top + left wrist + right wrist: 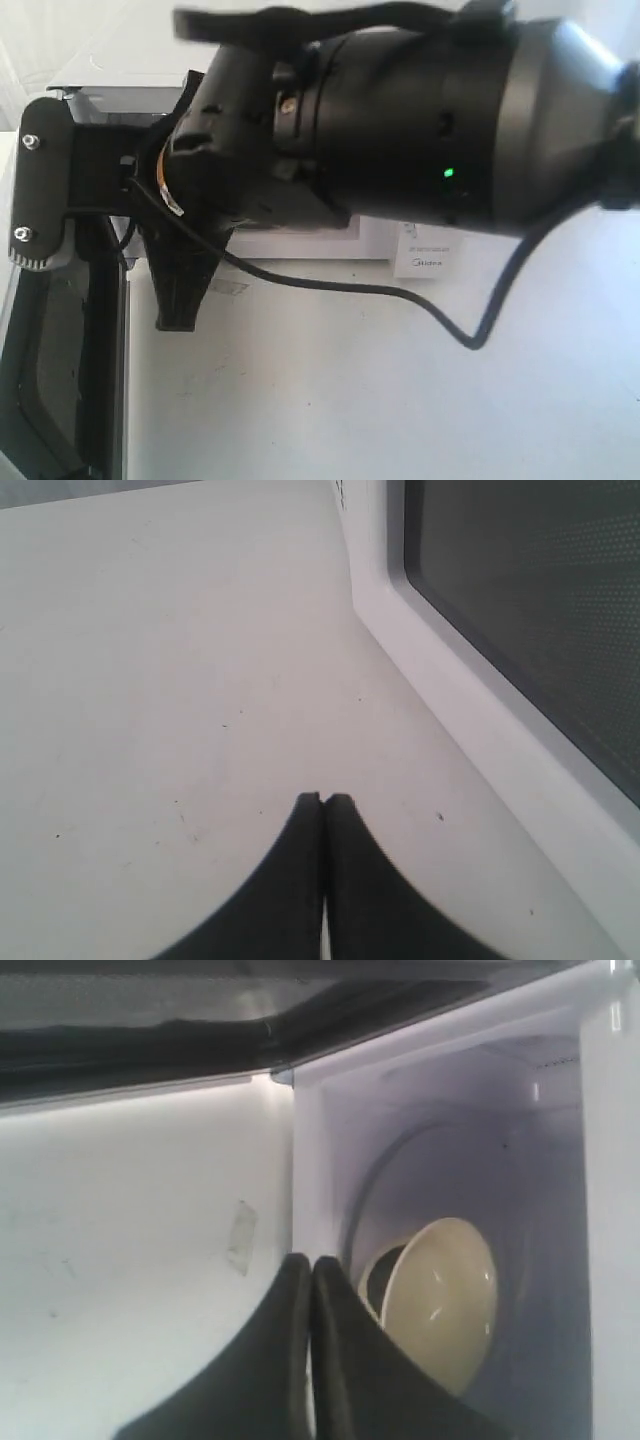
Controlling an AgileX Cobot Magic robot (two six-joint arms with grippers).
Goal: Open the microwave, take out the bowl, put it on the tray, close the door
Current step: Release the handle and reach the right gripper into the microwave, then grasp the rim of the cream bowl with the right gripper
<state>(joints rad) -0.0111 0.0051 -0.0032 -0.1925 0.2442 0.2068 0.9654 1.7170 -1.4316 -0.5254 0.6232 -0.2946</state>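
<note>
Right wrist view shows the bowl (440, 1300) at the lower right of the frame, inside the microwave (330, 1160). Its cavity stands exposed, so the opening step looks done and the reach-in is next. The right gripper (310, 1263) sits at the cavity mouth, left of the bowl, clenched on nothing and not touching it; it must spread before grasping. The left gripper (323, 800), likewise clenched and empty, hovers over the bench (150, 680) beside the door (520, 630).

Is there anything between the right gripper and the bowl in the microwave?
Nothing visible does. The right gripper, jaws shut, faces into the open microwave; the bowl sits inside with nothing in front of it.
</note>
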